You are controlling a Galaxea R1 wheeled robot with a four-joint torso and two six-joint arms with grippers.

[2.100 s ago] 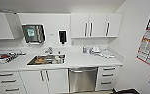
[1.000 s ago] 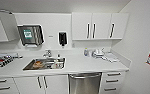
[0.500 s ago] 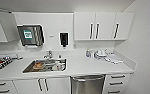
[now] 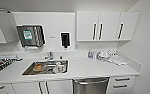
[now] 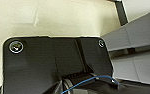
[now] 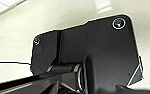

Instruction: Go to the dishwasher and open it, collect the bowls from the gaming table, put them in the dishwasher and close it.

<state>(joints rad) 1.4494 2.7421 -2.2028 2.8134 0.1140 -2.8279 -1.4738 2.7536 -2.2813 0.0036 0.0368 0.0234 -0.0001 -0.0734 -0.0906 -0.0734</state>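
Dishwasher shut, under white bench front edge, right of sink; drawers beside it. Fingers' state cannot be told from wrist views.

Right wrist view: the robot's dark mounting plate above a pale, glossy floor.

The plate spans the centre and one side of the picture, with a round metal fitting at one corner and a smaller one at another. A jointed bar with a cylindrical joint runs from beneath the plate toward the picture's edge. A thin dark cable crosses the floor beside the bar. The floor is cream-coloured with soft reflections; a lighter band bounded by a faint line lies at one corner.
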